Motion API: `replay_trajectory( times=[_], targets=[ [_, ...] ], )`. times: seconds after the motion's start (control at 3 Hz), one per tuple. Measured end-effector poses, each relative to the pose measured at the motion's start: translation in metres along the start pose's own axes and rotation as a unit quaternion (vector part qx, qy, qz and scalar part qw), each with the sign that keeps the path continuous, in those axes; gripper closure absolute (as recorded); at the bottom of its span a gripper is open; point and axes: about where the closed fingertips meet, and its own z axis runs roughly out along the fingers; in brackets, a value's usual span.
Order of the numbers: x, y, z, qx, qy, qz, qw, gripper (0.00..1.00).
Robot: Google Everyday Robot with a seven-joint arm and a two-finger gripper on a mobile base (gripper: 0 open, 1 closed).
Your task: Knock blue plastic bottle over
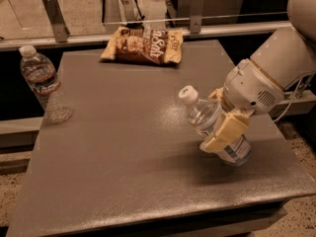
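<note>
The blue plastic bottle point(201, 113) is short and clear with a white cap bearing a green mark. It is at the right side of the grey table point(123, 147), tilted with its cap pointing up and left. My gripper point(216, 123) is shut on its body: one beige finger point(225, 132) crosses the front and the other shows behind it. The bottle's base point(236, 153) seems to hang just above the table, with a shadow under it. The white arm point(276, 73) reaches in from the right.
A taller slim clear bottle with a red-and-white label point(43, 83) stands upright at the table's left edge. A brown chip bag point(143, 46) lies at the back centre. Metal railing posts point(53, 18) stand behind the table. The table's right edge is close to the gripper.
</note>
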Motion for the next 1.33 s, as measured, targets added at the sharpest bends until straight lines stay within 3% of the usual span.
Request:
replay_trajectory(
  times=[0.67, 1.33],
  targets=[
    [-0.004, -0.034, 0.004, 0.035, -0.029, -0.001, 0.999, 0.58],
    [-0.023, -0.047, 0.013, 0.043, -0.054, -0.017, 0.9975, 0.12]
  ],
)
